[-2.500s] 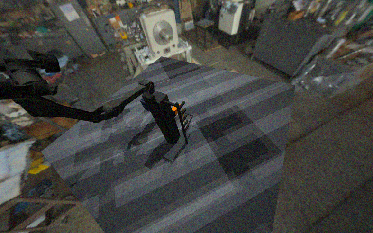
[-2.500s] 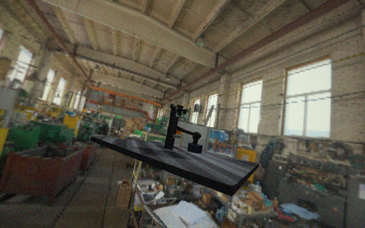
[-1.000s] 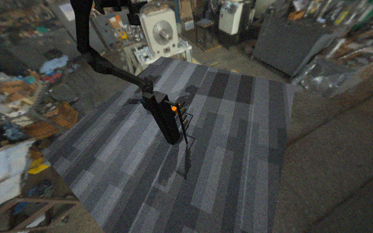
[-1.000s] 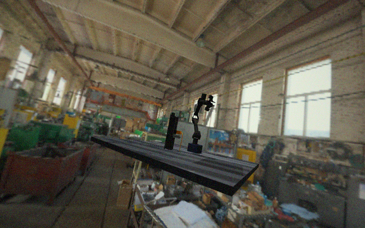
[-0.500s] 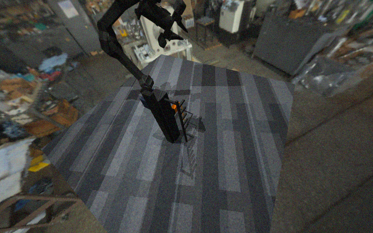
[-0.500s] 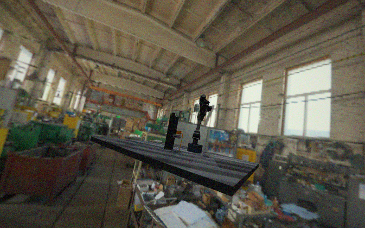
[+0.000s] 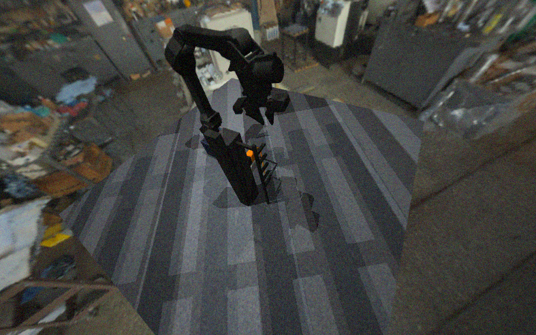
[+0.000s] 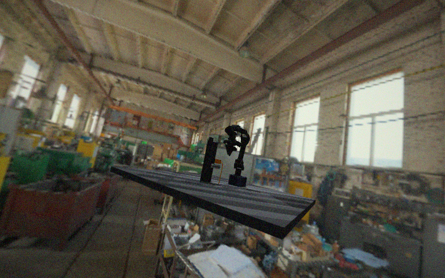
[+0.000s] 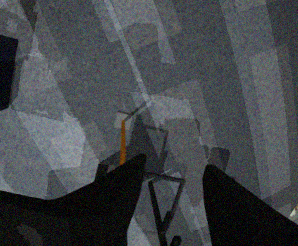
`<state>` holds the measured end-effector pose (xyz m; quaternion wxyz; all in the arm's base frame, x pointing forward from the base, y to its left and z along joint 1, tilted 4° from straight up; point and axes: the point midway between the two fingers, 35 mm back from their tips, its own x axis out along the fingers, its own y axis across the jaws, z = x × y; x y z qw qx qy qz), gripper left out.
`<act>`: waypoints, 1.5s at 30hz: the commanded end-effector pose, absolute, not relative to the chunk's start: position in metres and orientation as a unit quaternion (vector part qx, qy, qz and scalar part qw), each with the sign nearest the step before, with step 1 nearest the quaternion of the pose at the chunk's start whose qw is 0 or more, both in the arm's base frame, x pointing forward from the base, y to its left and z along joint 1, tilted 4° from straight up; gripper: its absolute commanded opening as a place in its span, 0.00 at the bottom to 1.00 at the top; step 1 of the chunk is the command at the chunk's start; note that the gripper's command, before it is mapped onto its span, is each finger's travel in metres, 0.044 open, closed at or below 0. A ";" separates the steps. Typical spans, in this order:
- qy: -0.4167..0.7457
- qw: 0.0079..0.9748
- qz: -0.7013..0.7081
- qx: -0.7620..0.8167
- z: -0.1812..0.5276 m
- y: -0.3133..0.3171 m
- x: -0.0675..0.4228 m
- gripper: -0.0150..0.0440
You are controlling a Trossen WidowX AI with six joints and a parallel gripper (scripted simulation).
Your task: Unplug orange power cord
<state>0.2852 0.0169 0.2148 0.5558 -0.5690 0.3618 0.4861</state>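
Note:
A black power strip (image 7: 236,166) (image 8: 208,160) stands upright in the middle of the striped grey table (image 7: 344,187) (image 8: 251,203). An orange plug (image 7: 250,154) (image 8: 217,161) sits in its side about halfway up, and a thin cord (image 7: 265,174) (image 9: 161,226) runs down beside it to the table. In the wrist view an orange stretch of the cord (image 9: 123,139) shows just ahead of the left finger. My gripper (image 7: 265,118) (image 8: 230,148) (image 9: 175,166) hangs beside the upper part of the strip, higher than the plug, pointing down. Its fingers stand partly apart with nothing between them.
The arm's base (image 7: 211,124) (image 8: 237,180) stands on the table just behind the strip. The table's edges drop off to a cluttered workshop floor on all sides.

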 end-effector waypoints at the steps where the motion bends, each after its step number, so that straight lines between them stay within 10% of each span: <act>1: 0.465 0.529 0.494 -0.509 0.167 -0.026 0.278 0.53; 45: 0.473 0.526 0.494 -0.505 0.162 -0.069 0.277 0.53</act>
